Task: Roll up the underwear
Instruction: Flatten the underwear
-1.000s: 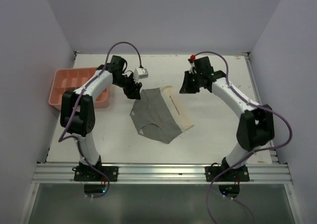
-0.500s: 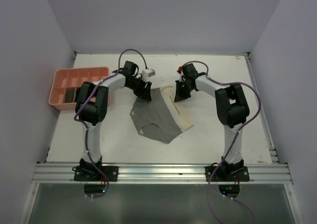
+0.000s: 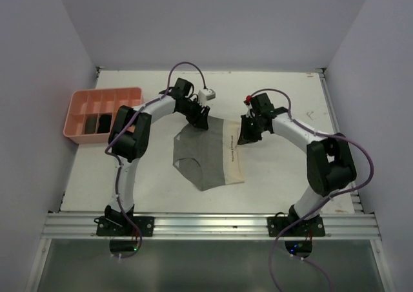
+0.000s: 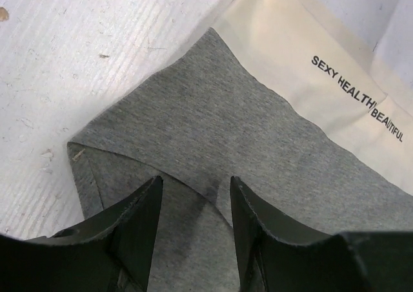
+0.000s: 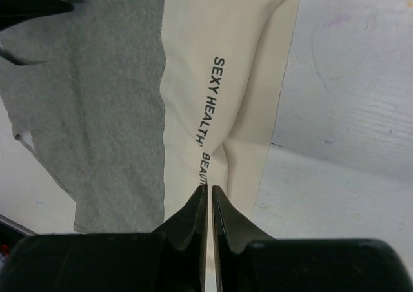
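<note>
The underwear (image 3: 203, 153) lies flat and unrolled in the middle of the tabletop (image 3: 290, 169). The grey body is to the left and the cream waistband (image 3: 230, 151) runs along its right edge. That band is the long line I care about: it goes from far to near, tilted a little.

The garment sits between my two arms. The right pincer (image 5: 208, 190) is near the band's middle, its fingers pressed together. A crease in the cream cloth runs straight up into the tips, so I judge it is pinching a fold of the band. The left pincer (image 4: 195, 182) is half open over the grey far-left corner, holding nothing. I cannot tell whether its tips touch the cloth.

Any roll should run along the band, so the two far corners matter and only the left arm is near one.

The right finger bodies cover the actual contact point. The pink tray (image 3: 103, 95) far left holds dark lumps (image 3: 97, 121) too small to identify.
</note>
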`<state>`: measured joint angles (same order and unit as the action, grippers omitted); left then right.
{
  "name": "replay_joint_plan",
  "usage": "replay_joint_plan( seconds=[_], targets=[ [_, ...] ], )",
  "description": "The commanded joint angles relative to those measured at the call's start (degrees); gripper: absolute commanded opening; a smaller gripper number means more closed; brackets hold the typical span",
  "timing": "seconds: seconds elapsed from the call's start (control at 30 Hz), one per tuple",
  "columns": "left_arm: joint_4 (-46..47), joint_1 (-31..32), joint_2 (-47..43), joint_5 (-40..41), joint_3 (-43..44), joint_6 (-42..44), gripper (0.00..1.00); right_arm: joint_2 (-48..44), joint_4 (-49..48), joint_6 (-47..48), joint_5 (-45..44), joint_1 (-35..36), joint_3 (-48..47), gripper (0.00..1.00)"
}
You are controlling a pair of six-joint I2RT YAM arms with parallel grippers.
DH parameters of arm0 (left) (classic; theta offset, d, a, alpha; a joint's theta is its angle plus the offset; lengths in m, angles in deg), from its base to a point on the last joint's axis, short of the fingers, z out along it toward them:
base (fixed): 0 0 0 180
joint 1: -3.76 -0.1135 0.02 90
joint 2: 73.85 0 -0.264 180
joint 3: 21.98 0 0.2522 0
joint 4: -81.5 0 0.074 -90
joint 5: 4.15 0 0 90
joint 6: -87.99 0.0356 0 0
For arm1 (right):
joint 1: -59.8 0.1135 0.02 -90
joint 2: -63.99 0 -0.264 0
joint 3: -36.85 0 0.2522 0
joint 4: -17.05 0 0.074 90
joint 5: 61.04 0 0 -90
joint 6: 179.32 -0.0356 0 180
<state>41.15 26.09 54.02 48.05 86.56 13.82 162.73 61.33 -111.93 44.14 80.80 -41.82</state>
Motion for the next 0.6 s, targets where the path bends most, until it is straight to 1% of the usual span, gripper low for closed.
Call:
replay_joint_plan(
  seconds=[0.0, 0.03, 0.07, 0.17, 0.33, 0.43, 0.57],
  targets=[
    [-1.1, -0.1, -2.5, -0.3, 0.3, 4.7, 0.51, -5.0, -0.7, -2.1, -4.0, 0.1, -3.2, 0.12],
    [-1.8, -0.1, -4.3, -0.5, -0.6, 5.3, 0.51, -4.1, -0.7, -2.1, -6.0, 0.0, -4.0, 0.15],
    [-3.0, 0.0, -5.3, -0.7, -1.2, 6.5, 0.51, -3.4, -0.7, -2.2, -7.1, -0.2, -4.9, 0.15],
    [-5.0, 0.0, -9.6, -2.0, -5.0, 8.5, 0.51, 1.7, 0.1, -2.9, -9.5, -1.4, -9.3, 0.15],
    [-6.6, 2.2, -16.3, -3.9, -13.4, 13.6, 0.51, 10.7, 0.1, -2.3, -9.8, -2.0, -16.6, 0.15],
    [-5.3, 4.6, -19.0, -6.0, -16.9, 15.5, 0.51, 13.6, 0.0, -2.4, -10.2, -2.0, -19.9, 0.15],
    [-1.6, 8.0, -19.7, -5.7, -20.2, 15.8, 0.51, 17.5, 0.4, -2.3, -11.5, -2.8, -23.3, 0.16]
  ],
)
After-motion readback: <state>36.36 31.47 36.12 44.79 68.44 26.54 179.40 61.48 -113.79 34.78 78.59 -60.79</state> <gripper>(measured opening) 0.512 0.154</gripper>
